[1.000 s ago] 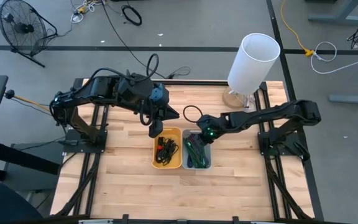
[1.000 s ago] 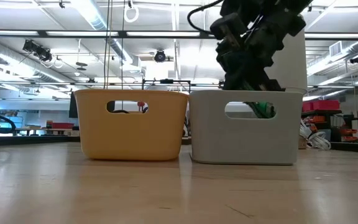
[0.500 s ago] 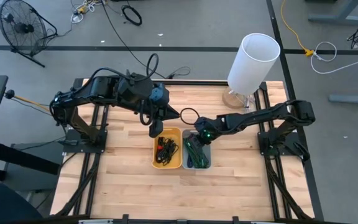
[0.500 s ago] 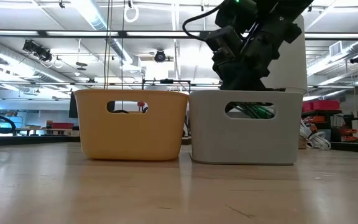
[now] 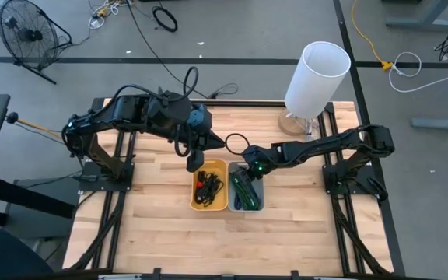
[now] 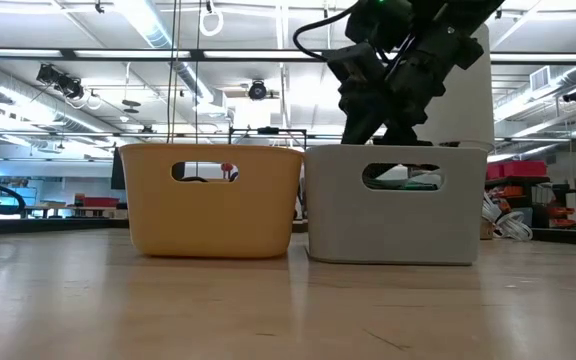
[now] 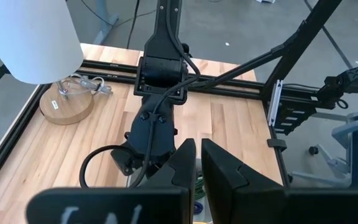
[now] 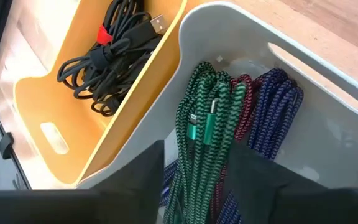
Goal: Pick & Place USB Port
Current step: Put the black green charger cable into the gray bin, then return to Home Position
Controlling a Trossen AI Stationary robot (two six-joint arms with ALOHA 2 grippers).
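Observation:
Two bins stand side by side mid-table: a yellow bin (image 5: 196,201) holding bundled black USB cables (image 8: 107,53), and to its right a grey bin (image 5: 261,194) holding braided green (image 8: 204,118), red and blue cables. My right gripper (image 8: 197,186) hangs open just above the grey bin's far end (image 6: 383,130), with the green cable lying in the bin below its fingers. My left gripper (image 7: 197,165) hovers shut and empty over the yellow bin's far edge (image 5: 193,162).
A tall white cylinder lamp (image 5: 317,74) on a round wooden base stands at the table's far right corner. The black arm frames run along both table sides. Bare wood lies in front of the bins toward the near edge (image 6: 268,310).
My right gripper has come down a little over the grey bin, shifted slightly toward the table's left, and opened. It has let go of the green cable, which now lies in the grey bin.

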